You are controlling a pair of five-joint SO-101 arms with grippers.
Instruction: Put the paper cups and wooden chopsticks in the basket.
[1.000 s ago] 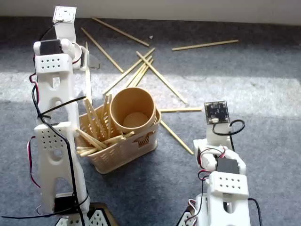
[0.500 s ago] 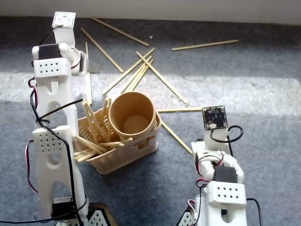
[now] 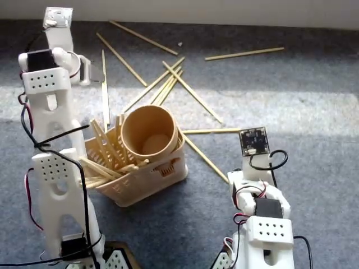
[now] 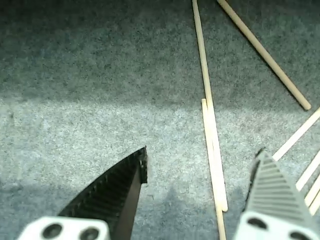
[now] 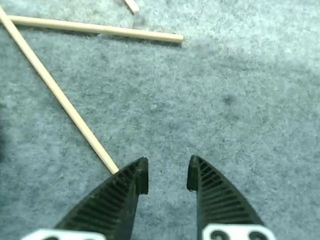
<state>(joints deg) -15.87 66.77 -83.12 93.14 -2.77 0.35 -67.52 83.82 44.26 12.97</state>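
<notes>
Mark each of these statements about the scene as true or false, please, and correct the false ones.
1. The brown paper cup stands inside the cream plastic basket. True.
2. All the thin wooden chopsticks are inside the basket. False: many lie loose on the grey carpet.
3. The left gripper is open above loose chopsticks. True.
4. The right gripper grips a chopstick. False: it is open and empty above the carpet.
</notes>
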